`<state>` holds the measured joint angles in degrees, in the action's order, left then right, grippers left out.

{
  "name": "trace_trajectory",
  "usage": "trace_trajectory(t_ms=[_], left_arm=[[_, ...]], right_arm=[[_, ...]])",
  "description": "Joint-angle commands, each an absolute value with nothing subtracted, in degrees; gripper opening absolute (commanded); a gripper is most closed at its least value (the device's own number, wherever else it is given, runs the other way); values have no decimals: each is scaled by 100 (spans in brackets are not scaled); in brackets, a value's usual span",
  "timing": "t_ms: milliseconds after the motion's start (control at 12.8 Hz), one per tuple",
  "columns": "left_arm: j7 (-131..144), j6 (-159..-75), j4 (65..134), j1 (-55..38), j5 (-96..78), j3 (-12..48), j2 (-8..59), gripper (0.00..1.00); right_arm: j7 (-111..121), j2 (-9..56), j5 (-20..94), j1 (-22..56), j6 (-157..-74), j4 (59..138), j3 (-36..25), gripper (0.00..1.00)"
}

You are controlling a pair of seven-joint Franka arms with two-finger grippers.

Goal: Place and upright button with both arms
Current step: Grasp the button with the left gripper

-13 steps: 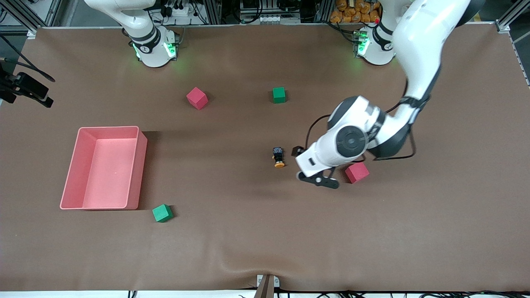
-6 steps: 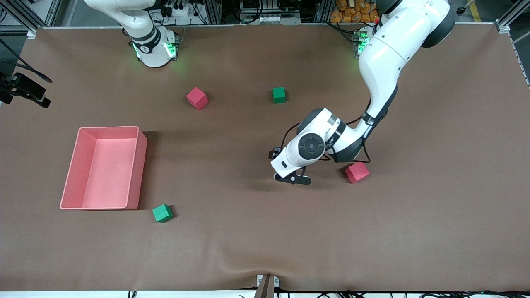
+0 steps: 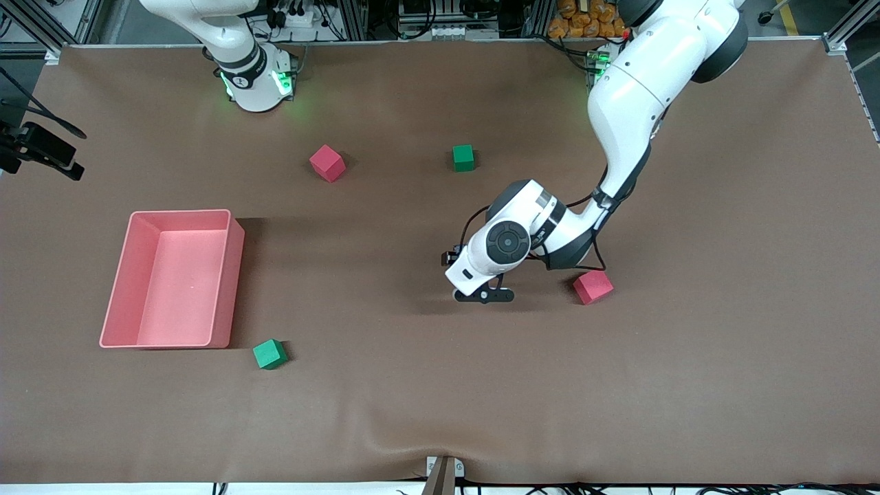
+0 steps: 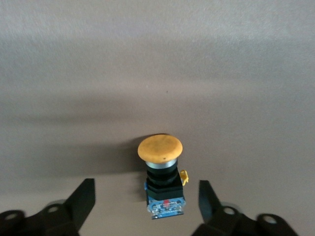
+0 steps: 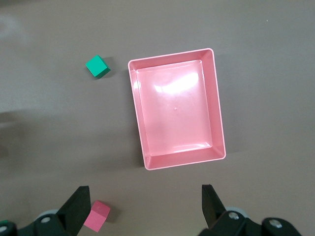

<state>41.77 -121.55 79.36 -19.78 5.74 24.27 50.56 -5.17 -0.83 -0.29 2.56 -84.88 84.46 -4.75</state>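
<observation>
Orange-capped button point(image 4: 160, 169) lay flat, cap toward twelve o'clock, between my left gripper's point(image 4: 146, 196) wide-open, untouching fingers; right gripper point(image 5: 146, 204) waited agape over pink tray point(image 5: 216, 118).

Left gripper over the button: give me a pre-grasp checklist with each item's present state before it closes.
1. Left gripper open: ok, fingers spread wide.
2. Button between the fingers: ok, it sits in the gap, touching neither finger.
3. Button upright: not ok, it lies on its side on the table, orange cap pointing away from the gripper.
4. Fingers low enough to grip: cannot tell.
5. Neighbours clear: ok, the nearest red cube sits apart, toward the left arm's end.
6. Right gripper: ok, open, waiting above the pink bin.
</observation>
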Motion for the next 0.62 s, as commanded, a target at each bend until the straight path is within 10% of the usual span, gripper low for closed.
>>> trace_trajectory(t_ms=[0,545], left_arm=[[4465,-12111,7734,-2118,519,2355,5194,86],[4605,-12181,7453,-2522,501,2022,5457,81]], right_arm=[[-457,9,-70,290,-8367,8253,-510,100],[-483,9,-62,26,-8358,8253,-229,100]])
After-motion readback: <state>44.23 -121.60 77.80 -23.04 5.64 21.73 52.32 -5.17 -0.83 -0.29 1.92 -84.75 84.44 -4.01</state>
